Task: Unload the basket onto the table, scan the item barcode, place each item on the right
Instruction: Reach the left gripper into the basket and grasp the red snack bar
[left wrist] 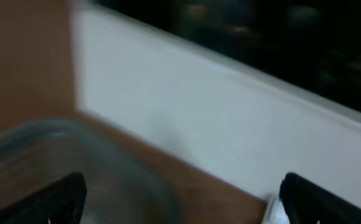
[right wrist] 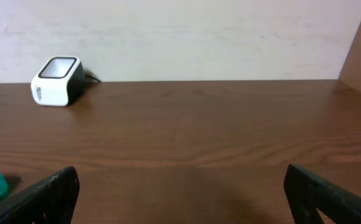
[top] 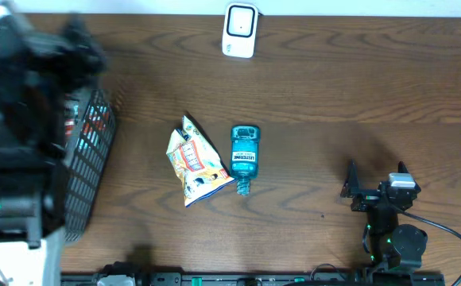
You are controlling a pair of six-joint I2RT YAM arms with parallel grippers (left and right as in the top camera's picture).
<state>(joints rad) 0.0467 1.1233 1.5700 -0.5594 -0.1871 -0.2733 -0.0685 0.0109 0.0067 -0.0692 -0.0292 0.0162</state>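
Noted mouthwash bottle (top: 245,152) left of empty, spread right gripper (top: 376,181), axis fore-aft; left gripper (left wrist: 180,196), also spread, farther off.

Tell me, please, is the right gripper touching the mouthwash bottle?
Apart. The overhead view shows a broad stretch of bare table between the right gripper and the mouthwash bottle.

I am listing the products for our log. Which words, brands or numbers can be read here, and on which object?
"LISTERINE": label of the blue bottle.
snack bag: colourful print, too blurred to read.
wire basket: red print on the contents, too blurred to read.
white scanner: small print on the front, too blurred to read.
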